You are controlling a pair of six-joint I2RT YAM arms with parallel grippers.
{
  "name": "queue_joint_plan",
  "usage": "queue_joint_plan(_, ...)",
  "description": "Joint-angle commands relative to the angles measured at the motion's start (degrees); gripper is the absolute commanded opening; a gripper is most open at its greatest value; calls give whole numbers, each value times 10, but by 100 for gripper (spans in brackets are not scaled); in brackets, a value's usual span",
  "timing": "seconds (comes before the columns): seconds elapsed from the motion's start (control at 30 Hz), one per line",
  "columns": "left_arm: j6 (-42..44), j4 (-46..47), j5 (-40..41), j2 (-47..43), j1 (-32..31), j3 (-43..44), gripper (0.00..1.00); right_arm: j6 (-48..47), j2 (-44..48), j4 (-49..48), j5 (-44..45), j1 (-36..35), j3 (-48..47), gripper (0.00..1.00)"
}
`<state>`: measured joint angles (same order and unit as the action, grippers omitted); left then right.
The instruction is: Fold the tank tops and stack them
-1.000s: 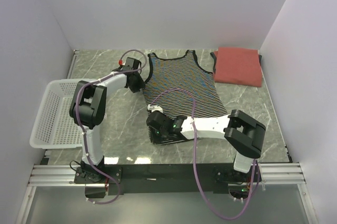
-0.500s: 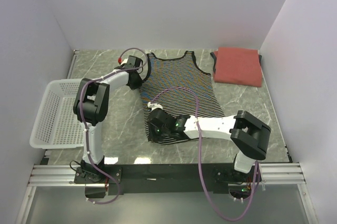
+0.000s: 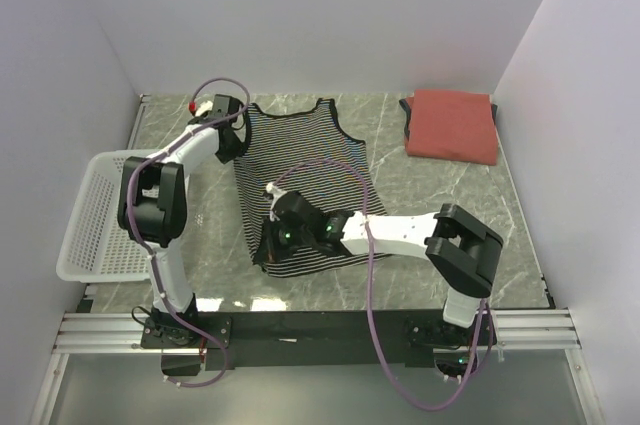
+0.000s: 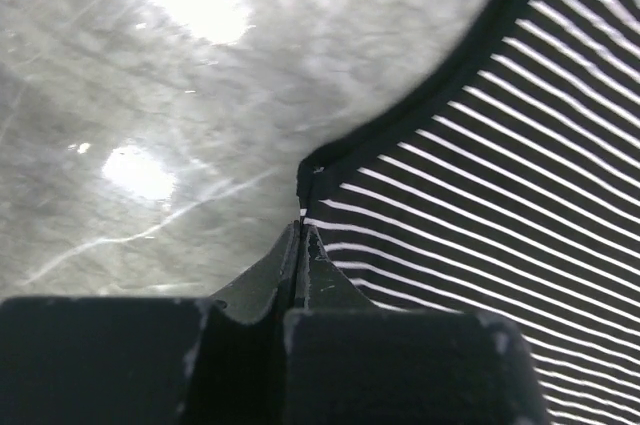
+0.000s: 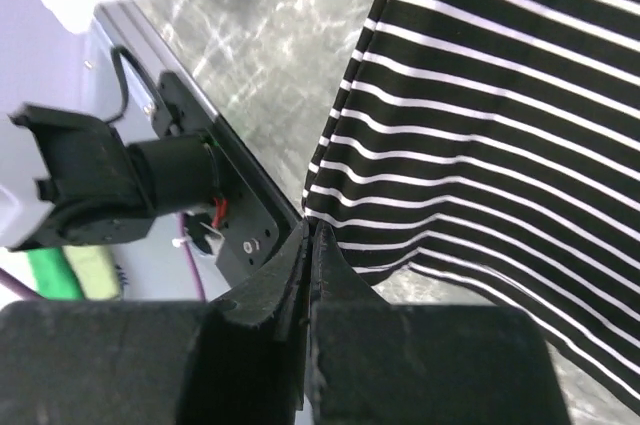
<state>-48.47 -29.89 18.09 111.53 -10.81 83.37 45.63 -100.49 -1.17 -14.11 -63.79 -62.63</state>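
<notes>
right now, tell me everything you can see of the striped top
The striped top is soft cloth, black with thin white stripes and dark trim round the neck and armholes. It lies spread on the grey marbled table, straps toward the far wall, hem toward the arms, slightly skewed. The left hand is shut on its armhole trim. The right hand is shut on the near hem corner on the same side.

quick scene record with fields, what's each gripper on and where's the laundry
left gripper: shut on the striped tank top, at its armhole edge
right gripper: shut on the same top's hem corner
striped tank top: spread on the table, unfolded
rust-red top: folded, far right corner
basket: white mesh, table's left edge
</notes>
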Motion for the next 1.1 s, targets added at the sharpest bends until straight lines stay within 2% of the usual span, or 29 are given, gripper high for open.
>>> queue_joint_plan(0.0, 11, 10, 11, -20, -16, 55, 1, 17, 44, -30, -47, 34, 23, 0)
queue_joint_plan(0.4, -10, -31, 5, 102, -109, 207, 1, 36, 158, -81, -10, 96, 210, 0)
queue_joint_plan(0.57, -15, -26, 3, 134, -136, 233, 1, 53, 185, -101, 17, 105, 274, 0)
queue_joint_plan(1.07, -13, -26, 3, 157, -159, 263, 1, 75, 235, -115, 51, 121, 334, 0)
